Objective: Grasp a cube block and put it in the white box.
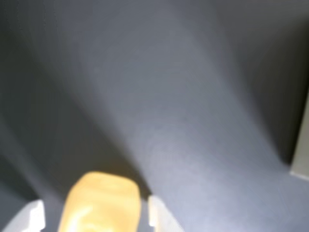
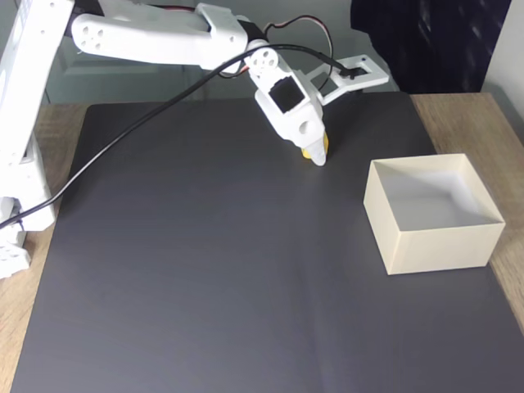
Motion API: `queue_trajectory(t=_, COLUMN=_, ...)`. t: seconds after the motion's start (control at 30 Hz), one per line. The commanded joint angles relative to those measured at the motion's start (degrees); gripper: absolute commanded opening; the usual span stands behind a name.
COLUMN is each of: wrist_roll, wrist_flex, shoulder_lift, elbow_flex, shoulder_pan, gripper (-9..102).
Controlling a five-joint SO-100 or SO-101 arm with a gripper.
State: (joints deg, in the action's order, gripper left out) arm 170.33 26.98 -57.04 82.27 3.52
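Your small bright yellow cube block point(image 1: 100, 203) fills the bottom of the wrist view as a blurred, glossy orange-yellow shape with a rounded top edge, sitting between two white fingertips point(image 1: 34, 215). In the fixed view only a sliver of that yellow cube point(image 2: 310, 151) shows, peeking out under the white plastic two-finger gripper point(image 2: 315, 152) near the far middle of the mat. You can see the jaws closing around the cube, one white tip on each side of it in the wrist view. Whether the cube touches the mat or hangs just above it, you cannot tell from either picture.

Under it lies the dark grey matte mat point(image 2: 205, 262), which covers most of the light wooden tabletop point(image 2: 57, 123). To the right in the fixed view, well apart from the cube, stands the square cream-white box point(image 2: 438, 244) with thin walls and a white inside, open at the top; a pale corner of it point(image 1: 303, 166) also shows at the right edge of the wrist view. The white jointed arm point(image 2: 155, 37) reaches in from the upper left, with a black cable point(image 2: 147, 123) looping down from it across the mat to the arm's base.
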Motion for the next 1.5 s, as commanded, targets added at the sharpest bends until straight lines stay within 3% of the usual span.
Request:
queue_trajectory(t=0.0, wrist_roll=0.18, wrist_flex=-0.79, shoulder_lift=-0.09, elbow_flex=-3.25, shoulder_pan=-1.49, gripper=25)
queue_trajectory(t=0.37, wrist_roll=0.53, wrist_flex=1.23, shoulder_lift=3.52, elbow_flex=-9.40, shoulder_pan=-2.72, gripper=18)
queue_trajectory(t=0.63, wrist_roll=0.53, wrist_flex=2.20, shoulder_lift=3.60, elbow_flex=-9.40, shoulder_pan=-3.25, gripper=0)
queue_trajectory(t=0.87, wrist_roll=0.79, wrist_flex=2.55, shoulder_lift=3.43, elbow_flex=-9.58, shoulder_pan=-3.34, gripper=1)
queue_trajectory(t=1.07, wrist_roll=0.18, wrist_flex=3.25, shoulder_lift=0.35, elbow_flex=-9.23, shoulder_pan=-3.43, gripper=10)
queue_trajectory(t=1.47, wrist_roll=-1.05, wrist_flex=12.04, shoulder_lift=-12.13, elbow_flex=-6.42, shoulder_pan=-4.13, gripper=12)
